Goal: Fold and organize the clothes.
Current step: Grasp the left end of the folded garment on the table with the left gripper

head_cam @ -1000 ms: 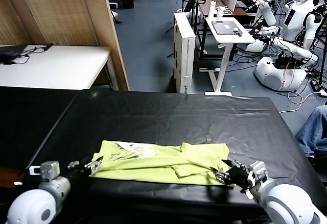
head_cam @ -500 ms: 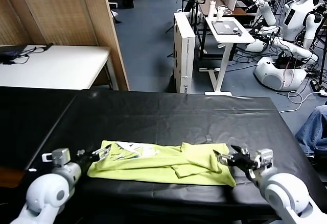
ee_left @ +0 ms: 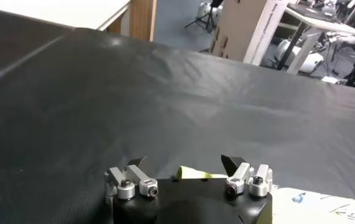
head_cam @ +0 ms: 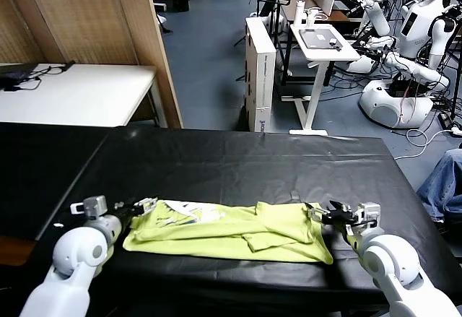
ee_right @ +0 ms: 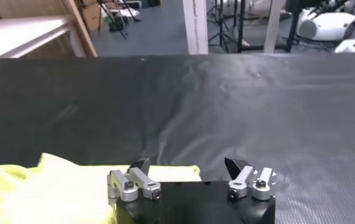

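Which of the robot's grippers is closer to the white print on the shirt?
Left. The left gripper sits at the shirt's end right beside the white print; the right gripper is at the far opposite end.

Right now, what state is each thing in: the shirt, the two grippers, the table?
Lime T-shirt: partly folded into a long band, lying flat on the table.
Left gripper: open, at the shirt's left end, holding nothing.
Right gripper: at the shirt's right end, fingers spread in its wrist view; grip not visible.
Black table: covered in black sheet, bearing the shirt.
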You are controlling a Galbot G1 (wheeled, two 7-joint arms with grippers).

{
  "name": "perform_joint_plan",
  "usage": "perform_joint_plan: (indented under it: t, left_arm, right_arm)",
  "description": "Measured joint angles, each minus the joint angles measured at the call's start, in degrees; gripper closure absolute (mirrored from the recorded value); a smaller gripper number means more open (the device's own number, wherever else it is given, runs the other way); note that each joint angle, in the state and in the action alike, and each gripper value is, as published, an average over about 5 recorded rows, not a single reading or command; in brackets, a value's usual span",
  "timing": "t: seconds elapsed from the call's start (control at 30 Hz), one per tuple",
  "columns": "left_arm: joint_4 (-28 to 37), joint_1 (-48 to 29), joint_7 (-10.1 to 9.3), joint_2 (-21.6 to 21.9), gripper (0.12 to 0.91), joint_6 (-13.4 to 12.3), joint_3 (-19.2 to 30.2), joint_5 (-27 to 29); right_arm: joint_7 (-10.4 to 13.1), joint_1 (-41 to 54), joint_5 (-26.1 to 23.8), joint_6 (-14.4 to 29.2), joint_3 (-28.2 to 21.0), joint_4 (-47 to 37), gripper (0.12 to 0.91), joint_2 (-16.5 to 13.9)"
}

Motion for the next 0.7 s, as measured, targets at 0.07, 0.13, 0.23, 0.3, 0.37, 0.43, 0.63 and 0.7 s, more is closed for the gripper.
perform_joint_plan:
  t: [0.07, 0.13, 0.23, 0.3, 0.37, 0.43, 0.63, 0.7]
  left_arm:
    - [0.1, 0.1, 0.02, -0.1, 0.123, -0.3, 0.1, 0.1]
    - [0.0, 0.4, 0.02, -0.1, 0.124, -0.5, 0.1, 0.2]
    - [-0.4, 0.9, 0.02, -0.1, 0.141, -0.6, 0.1, 0.2]
    - [-0.9, 1.3, -0.01, -0.1, 0.183, -0.6, 0.1, 0.1]
    - [-1.4, 1.8, -0.05, -0.1, 0.274, -0.5, 0.1, 0.1]
    - [-1.9, 2.1, -0.1, -0.1, 0.399, -0.5, 0.1, 0.1]
    - [-2.3, 2.1, -0.29, -0.1, 0.753, -0.4, 0.4, 0.2]
    - [-2.2, 1.9, -0.38, -0.1, 0.821, -0.5, 0.4, 0.4]
  right_arm:
    - [-0.1, 0.2, -0.1, 0.0, -0.3, -0.3, 0.821, 0.1]
    - [-0.1, 0.5, -0.1, 0.0, -0.4, -0.6, 0.869, 0.1]
    - [-0.3, 0.8, -0.1, 0.0, -0.5, -1.0, 0.885, 0.0]
    - [-0.4, 1.0, -0.2, 0.1, -0.6, -1.3, 0.885, 0.0]
    - [-0.7, 1.0, -0.3, 0.3, -0.6, -1.6, 0.885, 0.0]
    - [-0.9, 1.0, -0.7, 0.4, -0.6, -1.7, 0.885, 0.1]
    - [-2.0, 0.6, -2.5, 1.6, -0.8, -1.8, 0.885, 0.6]
    - [-2.5, 0.6, -3.2, 2.4, -0.8, -1.9, 0.857, 0.8]
